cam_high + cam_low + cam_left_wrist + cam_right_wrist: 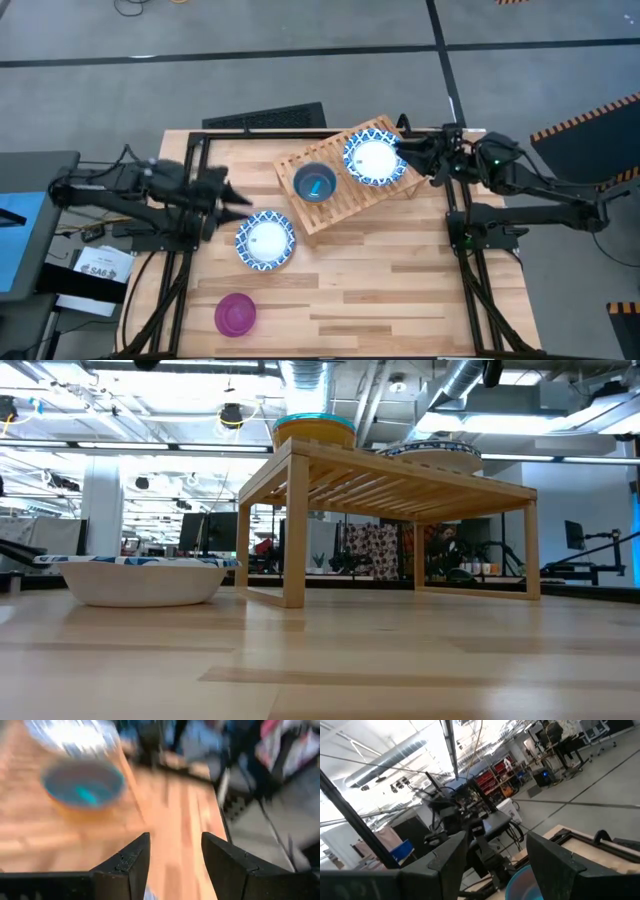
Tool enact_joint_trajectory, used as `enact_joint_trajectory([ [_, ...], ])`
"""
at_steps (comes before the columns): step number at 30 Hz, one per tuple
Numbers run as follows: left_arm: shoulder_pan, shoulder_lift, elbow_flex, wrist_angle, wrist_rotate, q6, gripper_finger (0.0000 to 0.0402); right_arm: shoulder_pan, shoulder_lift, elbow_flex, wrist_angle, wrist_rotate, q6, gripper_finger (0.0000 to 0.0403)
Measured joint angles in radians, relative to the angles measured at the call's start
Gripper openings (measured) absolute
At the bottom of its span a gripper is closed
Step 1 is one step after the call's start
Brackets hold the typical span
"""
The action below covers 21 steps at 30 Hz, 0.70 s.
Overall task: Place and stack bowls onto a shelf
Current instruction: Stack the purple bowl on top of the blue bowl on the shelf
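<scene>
The wooden slatted shelf stands at the table's far middle, on four legs in the low view. On it rest a bowl, teal inside and yellow outside, and a white bowl with a blue rim. Another white and blue bowl sits on the tabletop, and a purple bowl lies nearer. My left gripper is open, just left of the tabletop bowl. My right gripper is open beside the shelf bowl's right rim, with nothing between its fingers.
A dark flat object lies at the table's far edge behind the shelf. Black frame rails run along both sides of the table. Bare wood lies on the near right part of the tabletop.
</scene>
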Motion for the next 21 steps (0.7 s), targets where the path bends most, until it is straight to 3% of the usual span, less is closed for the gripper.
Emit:
enact_joint_trajectory([
  [7, -0.361, 0.243, 0.029, -0.233, 0.037, -0.195, 0.0162, 0.008, 0.001, 0.000, -0.004, 0.000, 0.000, 0.0232],
  [12, -0.574, 0.444, 0.028, -0.295, 0.057, -0.285, 0.0162, 0.008, 0.000, 0.000, -0.017, 0.000, -0.002, 0.0232],
  [16, -0.670, 0.567, 0.021, -0.290, -0.007, -0.292, 0.0162, 0.008, 0.000, 0.000, -0.057, 0.000, -0.024, 0.0232],
  [19, -0.698, 0.624, -0.005, -0.290, -0.095, -0.336, 0.0162, 0.008, 0.000, 0.000, -0.099, 0.000, -0.024, 0.0232],
  [21, -0.701, 0.645, -0.036, -0.295, -0.097, -0.380, 0.0162, 0.008, 0.000, 0.000, -0.121, 0.000, -0.024, 0.0232],
])
